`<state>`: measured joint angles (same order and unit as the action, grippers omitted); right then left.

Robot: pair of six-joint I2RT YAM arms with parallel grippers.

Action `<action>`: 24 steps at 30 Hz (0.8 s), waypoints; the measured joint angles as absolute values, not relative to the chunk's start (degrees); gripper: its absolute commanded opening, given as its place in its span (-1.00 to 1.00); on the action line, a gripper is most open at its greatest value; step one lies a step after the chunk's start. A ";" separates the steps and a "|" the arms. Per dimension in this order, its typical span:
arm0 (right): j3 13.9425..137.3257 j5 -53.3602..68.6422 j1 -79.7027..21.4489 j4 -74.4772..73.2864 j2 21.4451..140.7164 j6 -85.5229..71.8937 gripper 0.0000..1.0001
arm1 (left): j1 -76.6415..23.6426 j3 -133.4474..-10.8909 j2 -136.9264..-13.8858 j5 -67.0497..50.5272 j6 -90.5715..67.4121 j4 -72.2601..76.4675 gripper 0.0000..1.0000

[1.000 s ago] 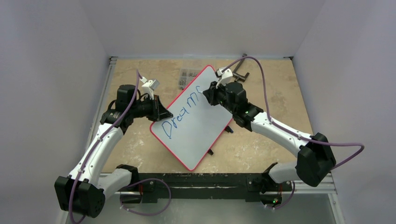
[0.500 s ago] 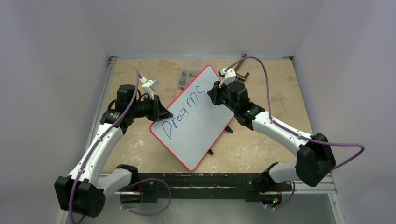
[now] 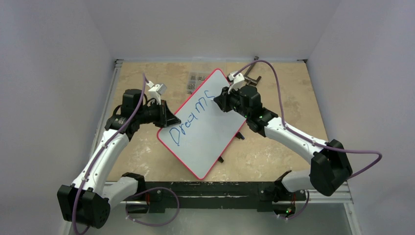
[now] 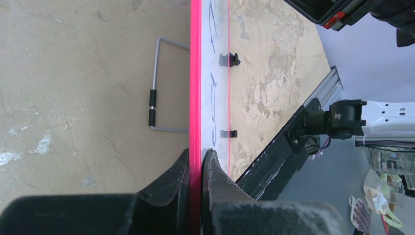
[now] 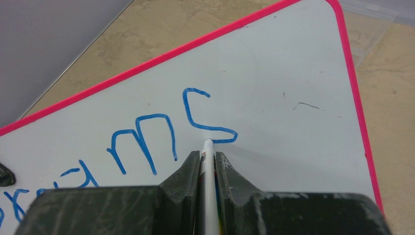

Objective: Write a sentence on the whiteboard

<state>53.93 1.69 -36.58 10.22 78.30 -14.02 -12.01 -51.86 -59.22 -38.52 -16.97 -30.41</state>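
We grip the whiteboard [image 3: 208, 134] with our left gripper [image 4: 196, 157], jaws closed on its red edge; the board sits diagonally across the middle of the table [image 3: 303, 98]. Our right gripper [image 5: 208, 157] is clamped on a marker [image 5: 209, 169], whose tip meets the board at the end of the "s" in the sentence [image 5: 147, 134], which reads "Dreams"

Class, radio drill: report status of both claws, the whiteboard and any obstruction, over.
Left claw shut on whiteboard edge. Right claw shut on marker, tip at the s. Sentence reads Dreams only. No obstruction seen.
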 measured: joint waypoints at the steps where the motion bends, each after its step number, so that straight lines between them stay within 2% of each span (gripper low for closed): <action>1: 53.93 2.52 -36.58 10.33 78.26 -14.00 -1.00 | -12.03 -51.86 -59.22 -38.52 -16.99 -30.44 -1.00; 12: 53.93 5.61 -36.84 7.99 75.90 -13.98 -1.00 | -12.05 -51.86 -58.94 -39.05 -16.93 -29.95 -1.00; 24: 52.29 2.57 -37.01 4.23 65.43 -14.02 -1.00 | -12.08 -51.86 -58.89 -39.16 -16.93 -29.87 -1.00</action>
<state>52.29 2.57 -37.01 4.23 65.43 -14.02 -12.08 -51.86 -58.89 -39.16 -16.93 -29.87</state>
